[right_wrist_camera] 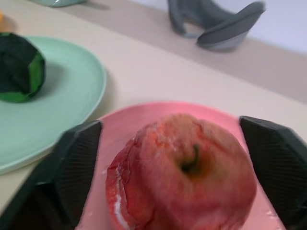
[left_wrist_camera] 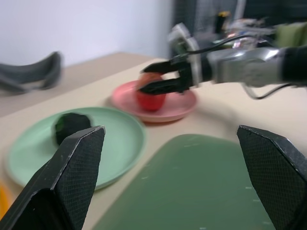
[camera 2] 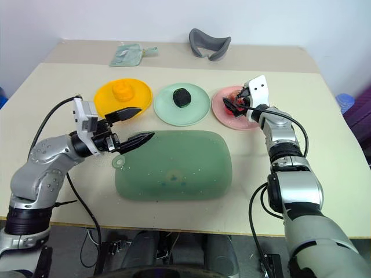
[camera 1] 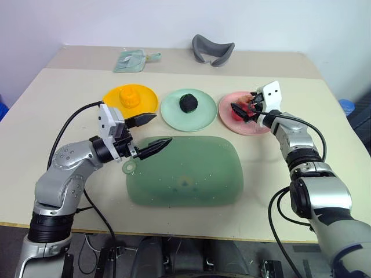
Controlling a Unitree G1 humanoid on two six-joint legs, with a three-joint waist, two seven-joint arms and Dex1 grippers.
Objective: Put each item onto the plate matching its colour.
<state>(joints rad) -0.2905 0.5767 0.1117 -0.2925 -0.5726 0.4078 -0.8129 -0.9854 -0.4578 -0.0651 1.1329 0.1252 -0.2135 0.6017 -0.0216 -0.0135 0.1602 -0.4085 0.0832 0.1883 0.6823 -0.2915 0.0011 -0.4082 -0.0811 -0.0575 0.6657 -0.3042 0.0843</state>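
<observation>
the right gripper (camera 1: 242, 109) has its fingers spread around the apple (right_wrist_camera: 184, 175) on the pink plate (camera 1: 229, 119), while the left gripper (camera 1: 155, 132) hangs open over the mat (camera 1: 191, 174).

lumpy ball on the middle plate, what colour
Dark green-black lumpy ball, clearest in the right wrist view.

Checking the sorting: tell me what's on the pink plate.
A pink-red apple sits on the pink plate, the right gripper's open fingers either side of it. The plate beneath the apple is only partly hidden.
</observation>
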